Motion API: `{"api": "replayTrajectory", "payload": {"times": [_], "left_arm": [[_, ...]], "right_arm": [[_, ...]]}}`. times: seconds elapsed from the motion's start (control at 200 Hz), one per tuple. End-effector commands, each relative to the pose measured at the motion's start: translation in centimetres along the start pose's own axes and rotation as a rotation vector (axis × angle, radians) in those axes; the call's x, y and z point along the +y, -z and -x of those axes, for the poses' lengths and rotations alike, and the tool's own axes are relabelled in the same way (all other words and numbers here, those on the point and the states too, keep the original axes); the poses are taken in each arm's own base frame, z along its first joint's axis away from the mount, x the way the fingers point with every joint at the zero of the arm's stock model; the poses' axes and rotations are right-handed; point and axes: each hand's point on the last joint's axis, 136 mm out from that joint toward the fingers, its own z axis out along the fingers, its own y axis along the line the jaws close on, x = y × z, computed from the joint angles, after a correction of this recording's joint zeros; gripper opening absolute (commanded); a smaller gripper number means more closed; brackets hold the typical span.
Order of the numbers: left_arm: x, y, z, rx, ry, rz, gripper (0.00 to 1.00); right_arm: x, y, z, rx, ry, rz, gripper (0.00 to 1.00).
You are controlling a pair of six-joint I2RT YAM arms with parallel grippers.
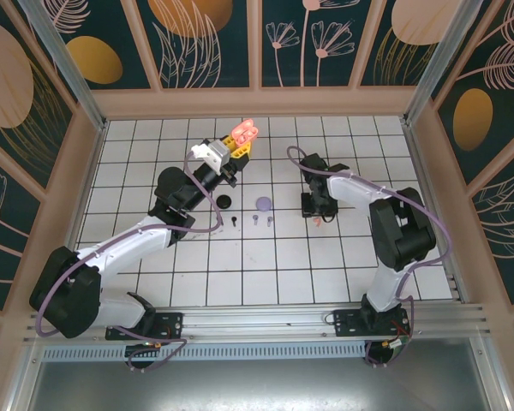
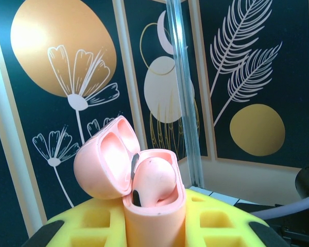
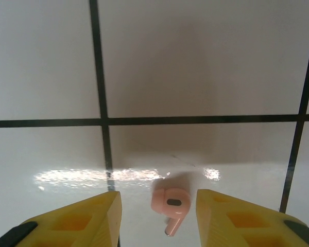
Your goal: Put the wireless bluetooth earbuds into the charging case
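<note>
Right gripper (image 3: 157, 192) jaws apart; coral-pink earbud (image 3: 171, 204) lies on tile (image 3: 206, 62) between them, touching neither. Left gripper (image 1: 237, 150) clamped on open coral-pink charging case (image 2: 155, 218).

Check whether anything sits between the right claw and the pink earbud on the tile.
Nothing visible does. The pink earbud lies on bare white tile between the open jaws of the right claw, touching neither.
</note>
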Motion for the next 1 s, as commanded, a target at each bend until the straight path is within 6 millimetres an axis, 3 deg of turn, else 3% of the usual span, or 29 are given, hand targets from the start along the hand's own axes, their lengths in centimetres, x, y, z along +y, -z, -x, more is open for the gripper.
{"api": "replayTrajectory", "payload": {"times": [0.0, 0.34, 0.996], "left_arm": [[-0.1, 0.3, 1.4, -0.042, -0.011, 0.001, 0.00], [-0.2, 0.3, 1.3, -0.039, -0.010, 0.000, 0.00], [-0.2, 0.2, 1.2, -0.040, -0.002, -0.003, 0.00]], "right_arm": [[-1.2, -1.0, -1.5, 0.048, 0.029, -0.066, 0.43], [-0.9, -2.1, -2.0, 0.056, 0.024, -0.049, 0.41], [-0.8, -1.9, -0.2, 0.011, 0.022, -0.067, 0.36]]}}
